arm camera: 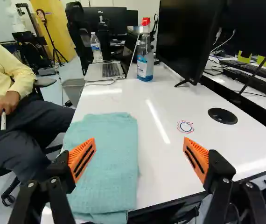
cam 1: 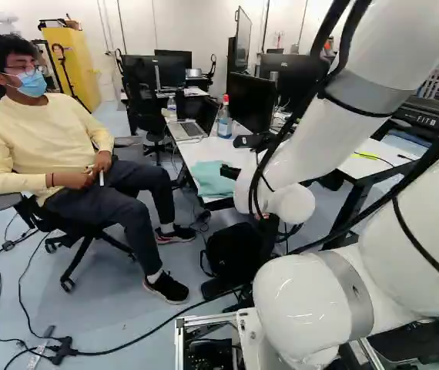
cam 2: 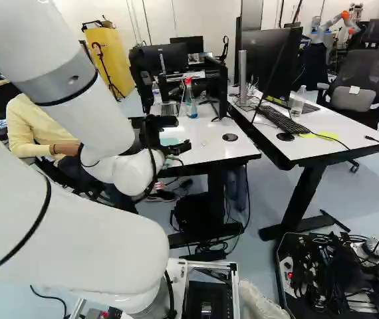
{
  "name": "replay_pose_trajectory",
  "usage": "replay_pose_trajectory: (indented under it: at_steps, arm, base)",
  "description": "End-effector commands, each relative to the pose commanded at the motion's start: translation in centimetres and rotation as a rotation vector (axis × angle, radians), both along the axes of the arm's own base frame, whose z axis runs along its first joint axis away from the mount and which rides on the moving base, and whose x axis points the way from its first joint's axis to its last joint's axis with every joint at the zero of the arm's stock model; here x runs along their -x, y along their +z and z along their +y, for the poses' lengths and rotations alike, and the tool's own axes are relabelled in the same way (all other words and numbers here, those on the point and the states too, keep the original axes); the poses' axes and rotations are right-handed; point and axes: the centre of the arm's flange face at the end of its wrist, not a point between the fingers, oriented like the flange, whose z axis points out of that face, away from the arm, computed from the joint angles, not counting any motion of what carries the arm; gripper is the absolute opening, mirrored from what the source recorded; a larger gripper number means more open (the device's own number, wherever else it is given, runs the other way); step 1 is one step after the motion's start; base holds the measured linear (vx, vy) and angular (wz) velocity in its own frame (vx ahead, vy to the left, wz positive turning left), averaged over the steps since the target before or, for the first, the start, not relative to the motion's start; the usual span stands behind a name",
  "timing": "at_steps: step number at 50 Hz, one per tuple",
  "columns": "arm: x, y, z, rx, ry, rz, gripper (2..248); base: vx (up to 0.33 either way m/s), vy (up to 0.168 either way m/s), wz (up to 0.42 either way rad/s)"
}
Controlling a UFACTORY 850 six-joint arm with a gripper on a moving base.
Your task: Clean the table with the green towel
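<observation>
Green towel (arm camera: 109, 163) on white table (arm camera: 163, 163), nearer one of the parted fingers (cam 2: 179, 147)

Green towel (arm camera: 107, 163): folded, textured, lying flat at a corner of the bench (arm camera: 165, 172). Bench top: white, glossy, bearing a red-and-blue mark (arm camera: 185, 127).

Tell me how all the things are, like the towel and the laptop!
Gripper: open, holding nothing
Green towel: lying flat on the table
Table: marked in red and blue
Bottle with red top: upright
Laptop: open
Nearest monitor: standing, screen dark
</observation>
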Motion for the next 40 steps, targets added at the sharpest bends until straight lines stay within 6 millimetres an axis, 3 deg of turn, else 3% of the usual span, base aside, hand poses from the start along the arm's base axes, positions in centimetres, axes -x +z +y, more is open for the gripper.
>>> replay_pose_trajectory:
  at_steps: [16,40]
  arm:
    - [-0.4,1.1,0.7,-0.001,0.023,-0.013,247]
    - [-1.7,0.8,1.9,0.005,0.063,0.076,247]
  base:
    - [0.0,0.0,0.0]
    - [0.0,0.0,0.0]
